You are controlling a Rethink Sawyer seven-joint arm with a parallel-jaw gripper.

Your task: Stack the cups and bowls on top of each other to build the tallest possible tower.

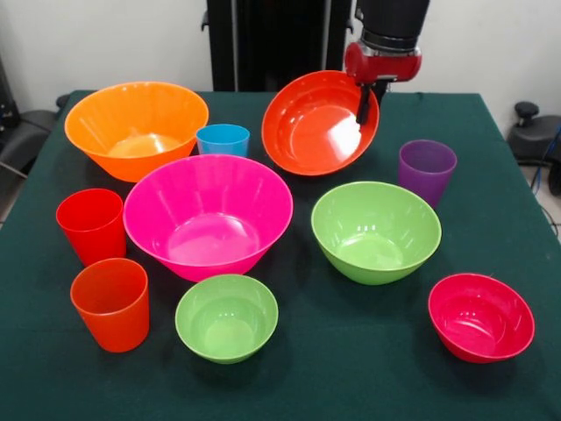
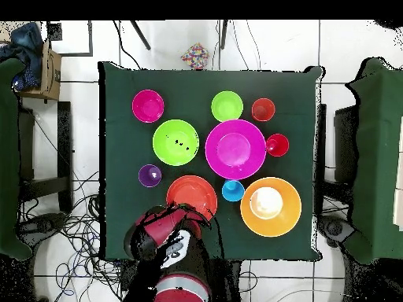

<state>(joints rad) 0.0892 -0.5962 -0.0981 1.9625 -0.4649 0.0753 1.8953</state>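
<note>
My gripper [image 1: 368,98] is shut on the far rim of the shallow red-orange bowl [image 1: 317,123], which is tilted up on edge at the table's far side; it also shows in the overhead view [image 2: 191,197]. The large pink bowl [image 1: 208,215] sits mid-table, with the large orange bowl [image 1: 136,127] and the blue cup [image 1: 223,139] behind it. The red cup [image 1: 91,225] and orange cup [image 1: 111,303] stand to its left. The small green bowl [image 1: 226,316], medium green bowl [image 1: 375,230], purple cup [image 1: 427,169] and crimson bowl [image 1: 480,316] stand apart. No stacked tower shows.
Everything rests on a dark green cloth-covered table [image 1: 351,368]. Other tables stand at both sides of the table [image 2: 374,157], and cables lie on the floor near the robot's base [image 2: 79,228].
</note>
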